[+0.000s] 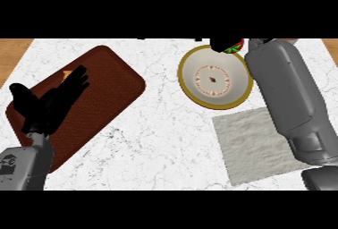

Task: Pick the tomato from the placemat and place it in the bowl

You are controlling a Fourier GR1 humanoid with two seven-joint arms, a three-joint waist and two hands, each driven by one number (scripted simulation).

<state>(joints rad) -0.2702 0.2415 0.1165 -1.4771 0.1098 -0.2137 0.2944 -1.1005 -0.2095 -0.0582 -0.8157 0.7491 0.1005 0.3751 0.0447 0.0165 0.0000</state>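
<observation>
From the head view, a white marbled bench [165, 134] fills the scene, with a strip of wood showing at its far left and right corners.

At about nine o'clock lies a reddish-brown tray [109, 82], a rounded rectangle set on a slant. The left hand [49, 105] shows above its nearer half, fingers straight and spread, pointing toward one o'clock and holding nothing; its grey forearm comes in from the lower left edge. Just past the fingertips a small orange mark [66, 74] sits on the tray; what it is cannot be told.

At about one o'clock stands the bowl [216, 78], round with a yellow rim and a pale inside marked by a ring of reddish pattern and a dark dot at the middle.

The right forearm [290, 98] runs from the lower right up to the top edge, passing just beside the bowl's right rim. The right hand [221, 45] shows only as a dark shape at twelve o'clock, curled round the tomato [234, 46], of which a red and green sliver peeks out over the bowl's far rim.

At about five o'clock a pale rough-textured placemat [254, 147] lies flat on the bench, partly under the right forearm.
</observation>
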